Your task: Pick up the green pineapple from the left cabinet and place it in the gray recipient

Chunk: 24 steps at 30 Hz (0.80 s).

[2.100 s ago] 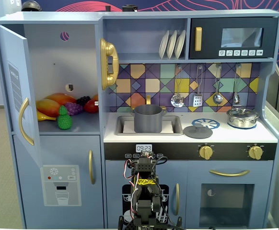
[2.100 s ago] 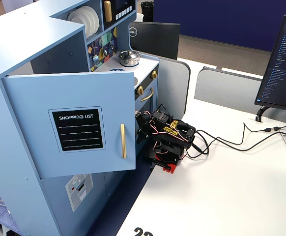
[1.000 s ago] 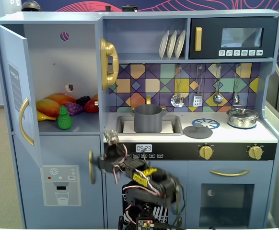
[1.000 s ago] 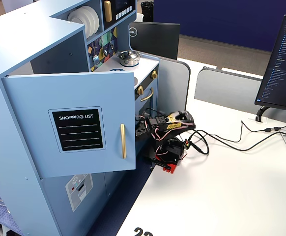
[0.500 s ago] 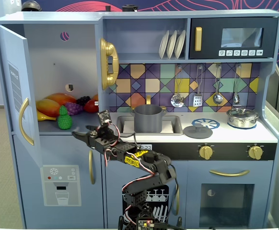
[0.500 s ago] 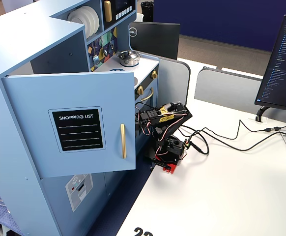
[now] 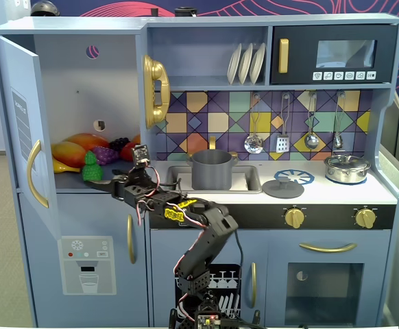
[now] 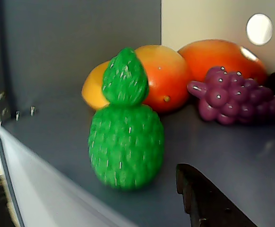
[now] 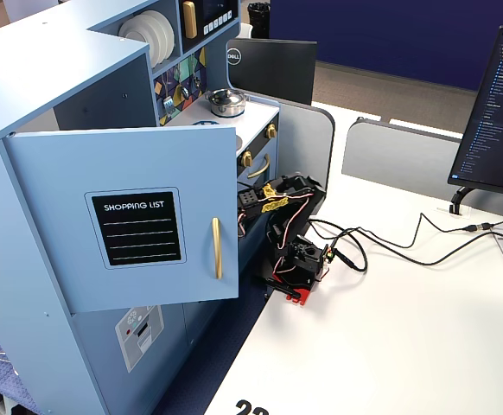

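Observation:
The green pineapple [image 7: 90,166] stands upright at the front of the left cabinet [image 7: 83,89], whose door [image 7: 22,130] hangs open. My gripper [image 7: 105,186] is at the cabinet's front edge, just right of and below the pineapple, open and holding nothing. In the wrist view the pineapple [image 8: 125,142] is close and centred, and one dark finger [image 8: 194,189] shows at the lower right, apart from it. The gray recipient [image 7: 211,170] stands in the sink to the right. In a fixed view the open door [image 9: 122,216] hides the pineapple and my gripper.
Orange-yellow mangoes [image 8: 161,75] and a purple grape bunch [image 8: 227,97] lie behind the pineapple. A flat gray lid [image 7: 283,187] and a shiny lidded pot [image 7: 347,168] sit on the counter. The door edge [image 8: 38,179] is close on the wrist view's left.

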Each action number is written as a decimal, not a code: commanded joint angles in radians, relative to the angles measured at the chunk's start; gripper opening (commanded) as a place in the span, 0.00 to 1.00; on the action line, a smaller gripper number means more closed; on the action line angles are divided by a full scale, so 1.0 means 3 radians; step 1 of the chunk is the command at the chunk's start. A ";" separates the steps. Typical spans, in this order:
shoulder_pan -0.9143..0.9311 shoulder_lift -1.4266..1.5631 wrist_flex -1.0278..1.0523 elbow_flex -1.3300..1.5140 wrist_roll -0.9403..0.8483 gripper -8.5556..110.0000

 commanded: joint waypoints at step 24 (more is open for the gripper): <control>-0.0159 -0.1626 -0.0322 -0.1662 -0.0516 0.07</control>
